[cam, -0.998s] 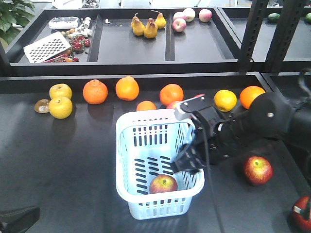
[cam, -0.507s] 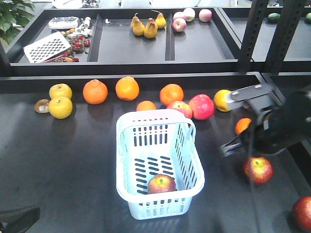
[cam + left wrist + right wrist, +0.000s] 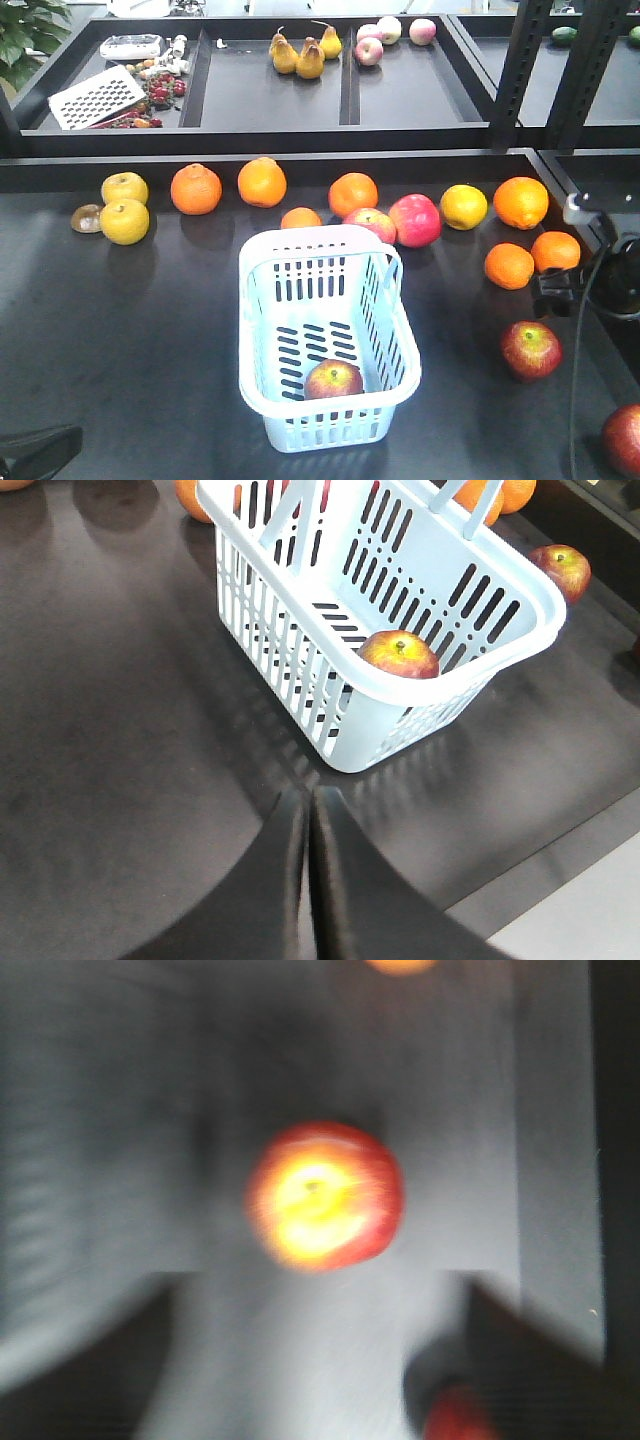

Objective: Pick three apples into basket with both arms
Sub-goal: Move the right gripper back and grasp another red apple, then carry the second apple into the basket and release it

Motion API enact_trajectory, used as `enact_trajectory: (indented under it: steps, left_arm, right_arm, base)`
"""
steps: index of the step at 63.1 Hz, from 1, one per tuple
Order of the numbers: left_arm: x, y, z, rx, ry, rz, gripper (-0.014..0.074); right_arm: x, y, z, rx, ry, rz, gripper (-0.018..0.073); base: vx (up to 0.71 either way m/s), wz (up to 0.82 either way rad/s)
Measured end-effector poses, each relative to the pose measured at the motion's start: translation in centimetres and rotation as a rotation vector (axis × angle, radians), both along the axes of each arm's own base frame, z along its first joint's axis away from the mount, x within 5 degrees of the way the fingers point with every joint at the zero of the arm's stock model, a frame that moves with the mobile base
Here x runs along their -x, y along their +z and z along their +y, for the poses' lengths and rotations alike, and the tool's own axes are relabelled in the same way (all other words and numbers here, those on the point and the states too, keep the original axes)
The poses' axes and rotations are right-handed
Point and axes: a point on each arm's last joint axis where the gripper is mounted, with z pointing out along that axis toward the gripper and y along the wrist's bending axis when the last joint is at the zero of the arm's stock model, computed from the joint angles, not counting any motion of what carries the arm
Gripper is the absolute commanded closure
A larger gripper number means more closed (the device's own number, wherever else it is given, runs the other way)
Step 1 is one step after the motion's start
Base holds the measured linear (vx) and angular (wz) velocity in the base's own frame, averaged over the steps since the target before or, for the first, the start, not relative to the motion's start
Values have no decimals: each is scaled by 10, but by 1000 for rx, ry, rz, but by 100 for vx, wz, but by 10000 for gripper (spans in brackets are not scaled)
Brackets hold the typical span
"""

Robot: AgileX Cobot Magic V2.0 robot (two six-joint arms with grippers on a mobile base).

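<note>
The pale blue basket [image 3: 328, 262] stands mid-table with one dark red apple [image 3: 334, 380] lying in its near end. A second apple [image 3: 531, 350] lies on the table to its right, and a third apple [image 3: 625, 440] is at the bottom right corner. My right arm [image 3: 592, 282] is at the right edge. In the blurred right wrist view my right gripper [image 3: 315, 1295] is open, with an apple [image 3: 325, 1195] just ahead of it and another [image 3: 458, 1415] low down. My left gripper [image 3: 308, 798] is shut and empty, short of the basket [image 3: 505, 585] and its apple [image 3: 399, 655].
Several oranges [image 3: 195, 189] and two brighter red apples [image 3: 414, 220] line the table behind the basket. Yellow fruits [image 3: 124, 221] and a kiwi [image 3: 86, 218] lie at the left. Shelf trays behind hold pears [image 3: 300, 55], pale apples [image 3: 390, 35] and a grater [image 3: 95, 97].
My right arm has pulled back from over the basket to the table's right edge, uncovering the fruit behind it. The apple in the basket has stayed put. The left gripper has not moved.
</note>
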Motion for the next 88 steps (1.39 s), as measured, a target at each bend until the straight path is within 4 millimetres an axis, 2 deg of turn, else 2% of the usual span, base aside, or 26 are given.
enact_trajectory:
  steps: [5,12,24,30,52,64,70,79,84,88]
  left_arm:
    - [0,0,0,0,0,0,603]
    - [0,0,0,0,0,0,603]
    - [0,0,0,0,0,0,603]
    - [0,0,0,0,0,0,603]
    - [0,0,0,0,0,0,603]
    - [0,0,0,0,0,0,603]
    - [0,0,0,0,0,0,603]
    - [0,0,0,0,0,0,603]
    - [0,0,0,0,0,0,603]
    - [0,0,0,0,0,0,603]
  right_arm:
    - [-6,-15,-1,4,7,13,-165]
    - [-15,-24,-2,0,14,29,-153]
    - [-33,-26,-4,4,30,20,-117]
    - [-39,-34,-4,-3,28,36,-100]
    - [-44,-87,-5,-13,44,154,-38]
    - [-45,-98,-5,-12,57,167,1]
    - [-46,-98,-5,-6,76,166,71]
    - [-46,-96,-4,-8,85,162,276]
    - [-44,-88,-3,-16,99,160,404]
    - [-42,-72,-1,-29,126,146,501]
  base:
    - [0,0]
    - [0,0]
    - [0,0]
    - [0,0]
    - [0,0]
    - [0,0]
    - [0,0]
    - [0,0]
    - [0,0]
    - [0,0]
